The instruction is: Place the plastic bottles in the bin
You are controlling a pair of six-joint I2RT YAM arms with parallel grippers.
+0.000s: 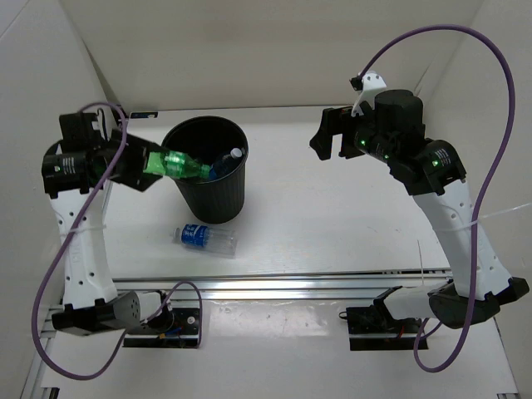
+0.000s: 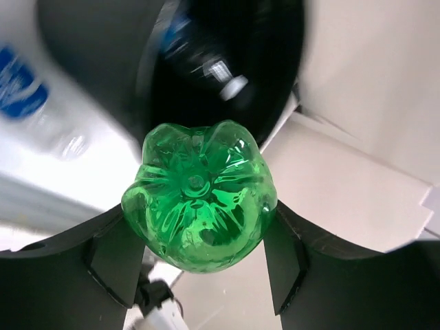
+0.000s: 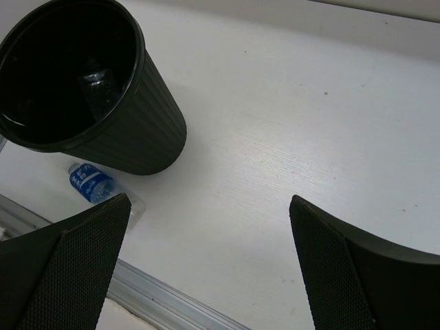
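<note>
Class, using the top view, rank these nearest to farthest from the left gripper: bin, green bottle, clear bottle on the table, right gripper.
1. The green bottle, held in the left gripper.
2. The bin, just right of it.
3. The clear bottle, lying on the bin's near side.
4. The right gripper, far right.

Round black plastic bin (image 2: 89, 62): blurred in the left wrist view, top cut off.
Clear blue-labelled plastic bottle (image 2: 27, 96): smeared there, clipped at the left edge.
Bottles inside bin (image 1: 228, 163): mostly hidden, count unclear.
</note>
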